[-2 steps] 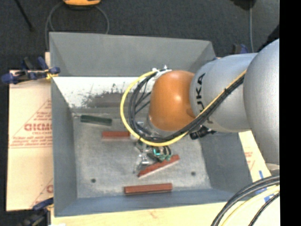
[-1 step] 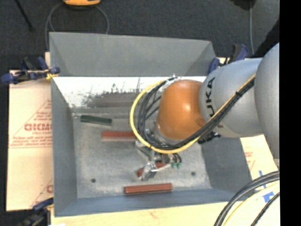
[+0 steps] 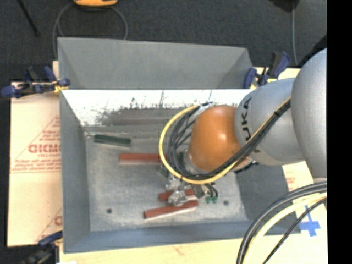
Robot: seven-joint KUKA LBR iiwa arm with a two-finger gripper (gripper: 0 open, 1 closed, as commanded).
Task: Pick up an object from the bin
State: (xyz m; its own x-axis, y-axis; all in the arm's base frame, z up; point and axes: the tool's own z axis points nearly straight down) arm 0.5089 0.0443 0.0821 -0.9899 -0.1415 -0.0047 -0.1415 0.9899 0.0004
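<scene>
Gripper [image 3: 176,193] low at 5 o'clock of the bin [image 3: 74,164] floor, over short red-brown stick [image 3: 166,196]; longer red-brown stick [image 3: 170,210] just at its 6. Can't tell claw opening or any hold. Probably this low since the sticks lie flat

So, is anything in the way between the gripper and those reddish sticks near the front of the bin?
Nothing visible. The gripper sits right at the short red-brown stick, with the long red-brown stick just beside it. The dark green stick lies well away, back left.
</scene>
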